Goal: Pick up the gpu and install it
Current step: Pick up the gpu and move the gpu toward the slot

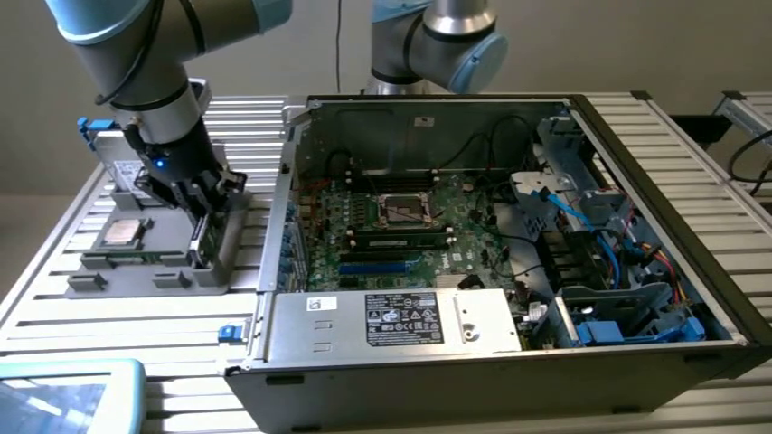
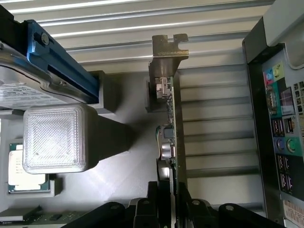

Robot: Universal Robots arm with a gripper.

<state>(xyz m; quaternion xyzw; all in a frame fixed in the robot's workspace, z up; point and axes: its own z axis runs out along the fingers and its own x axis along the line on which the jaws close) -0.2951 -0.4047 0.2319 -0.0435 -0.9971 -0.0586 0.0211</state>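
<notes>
Slatted metal table (image 1: 72,307) carried a grey tray (image 1: 145,278) at the exterior view's left, with the open computer case (image 1: 483,362) to its right. Down at that tray, the claw (image 1: 202,211) was clamped on the gpu (image 2: 173,137), which stood on edge, its metal bracket end away from the fingers.

Pinching the thin gpu card (image 2: 174,133) on both faces with the gripper (image 2: 170,191), near gray holder (image 2: 123,171), with silver bracket (image 2: 166,57) far off, chip (image 2: 23,171) and drive (image 2: 23,90) beside.
</notes>
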